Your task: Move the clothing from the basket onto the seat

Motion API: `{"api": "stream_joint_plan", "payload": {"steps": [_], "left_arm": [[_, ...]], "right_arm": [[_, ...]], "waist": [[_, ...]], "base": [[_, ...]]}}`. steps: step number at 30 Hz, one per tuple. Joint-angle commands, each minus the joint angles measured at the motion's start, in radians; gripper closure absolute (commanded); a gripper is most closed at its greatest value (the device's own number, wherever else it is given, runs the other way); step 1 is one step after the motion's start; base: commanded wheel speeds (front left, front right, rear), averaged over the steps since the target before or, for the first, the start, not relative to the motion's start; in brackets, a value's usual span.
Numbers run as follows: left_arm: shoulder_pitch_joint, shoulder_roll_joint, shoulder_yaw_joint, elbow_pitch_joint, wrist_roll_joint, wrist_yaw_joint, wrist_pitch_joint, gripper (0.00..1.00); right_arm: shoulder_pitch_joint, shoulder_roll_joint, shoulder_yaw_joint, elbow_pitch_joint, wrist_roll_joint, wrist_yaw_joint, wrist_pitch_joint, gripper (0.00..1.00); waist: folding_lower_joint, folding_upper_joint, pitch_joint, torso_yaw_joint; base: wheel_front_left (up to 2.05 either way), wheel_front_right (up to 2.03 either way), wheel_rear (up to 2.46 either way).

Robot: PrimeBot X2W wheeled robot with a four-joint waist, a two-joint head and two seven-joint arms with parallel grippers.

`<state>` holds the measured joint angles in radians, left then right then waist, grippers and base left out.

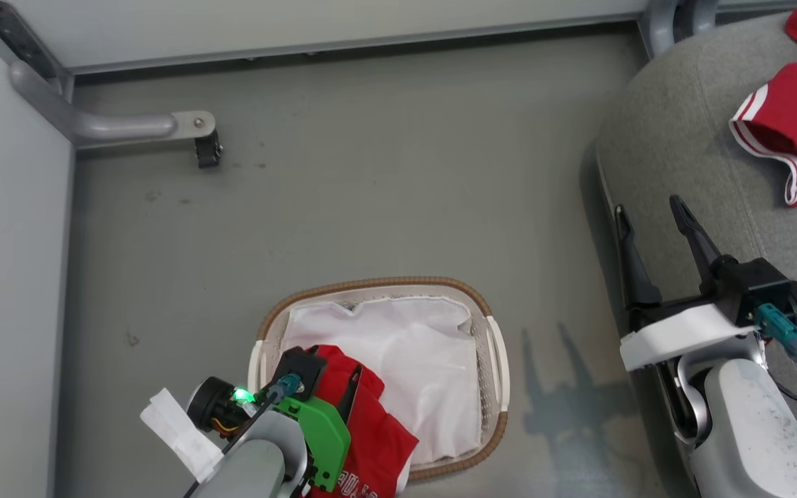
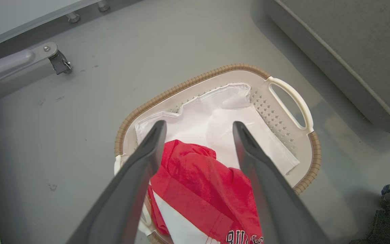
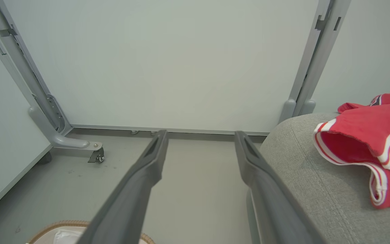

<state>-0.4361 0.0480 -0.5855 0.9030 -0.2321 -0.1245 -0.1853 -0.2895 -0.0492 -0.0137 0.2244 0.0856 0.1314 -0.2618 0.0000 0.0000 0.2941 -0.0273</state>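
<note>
Left hand (image 2: 199,124) spread over red clothing (image 2: 195,176) in basket (image 2: 215,72); right hand (image 1: 647,205) spread by seat (image 1: 682,124) edge.

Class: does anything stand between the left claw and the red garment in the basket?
Nothing visible does. The open left claw hangs right above the red garment, which lies uncovered on top at one end of the basket.

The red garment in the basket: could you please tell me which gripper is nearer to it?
Left. The left gripper is open right at the red garment in the basket; the right gripper is open by the seat's edge, well away from the basket.
</note>
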Motion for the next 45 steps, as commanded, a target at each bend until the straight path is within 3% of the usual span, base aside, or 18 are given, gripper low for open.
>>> {"api": "stream_joint_plan", "payload": {"steps": [1, 15, 30, 31, 32, 33, 45], "left_arm": [[-0.036, 0.005, -0.015, 0.02, -0.011, -0.005, 0.006, 0.0], [-0.161, 0.005, -0.065, 0.22, -0.128, 0.026, 0.051, 0.0], [-0.219, 0.007, -0.041, 0.357, -0.187, 0.102, 0.127, 0.02], [-0.221, 0.006, -0.04, 0.358, -0.19, 0.103, 0.127, 0.51], [-0.222, 0.006, -0.041, 0.361, -0.193, 0.105, 0.126, 0.8], [-0.222, 0.006, -0.04, 0.363, -0.195, 0.106, 0.125, 1.0], [-0.179, 0.005, -0.04, 0.355, -0.236, 0.07, 0.036, 1.0]], "right_arm": [[-0.026, -0.003, 0.007, -0.009, 0.011, -0.001, -0.005, 0.0], [-0.12, -0.002, 0.062, -0.051, 0.044, -0.001, -0.005, 0.0], [-0.152, -0.002, 0.086, -0.062, 0.086, -0.001, -0.005, 0.0], [-0.153, -0.002, 0.086, -0.06, 0.087, -0.001, -0.005, 0.0], [-0.153, -0.002, 0.086, -0.059, 0.09, -0.001, -0.005, 0.0], [-0.152, -0.002, 0.085, -0.057, 0.091, -0.001, -0.005, 0.0], [-0.122, -0.003, 0.07, -0.008, 0.077, -0.001, -0.005, 0.0]], "waist": [[0.0, 0.0, 0.138, -0.093], [0.0, 0.0, 0.353, -0.198], [0.0, 0.0, 0.428, -0.236], [0.0, 0.0, 0.429, -0.237], [0.0, 0.0, 0.429, -0.237], [0.0, 0.0, 0.428, -0.236], [0.0, 0.0, 0.313, -0.198]], "base": [[0.0, 0.0, 0.0], [0.0, 0.0, 0.0], [0.0, 0.0, 0.0], [0.0, 0.0, 0.0], [0.0, 0.0, 0.0], [0.0, 0.0, 0.0], [0.0, 0.0, 0.0]]}}
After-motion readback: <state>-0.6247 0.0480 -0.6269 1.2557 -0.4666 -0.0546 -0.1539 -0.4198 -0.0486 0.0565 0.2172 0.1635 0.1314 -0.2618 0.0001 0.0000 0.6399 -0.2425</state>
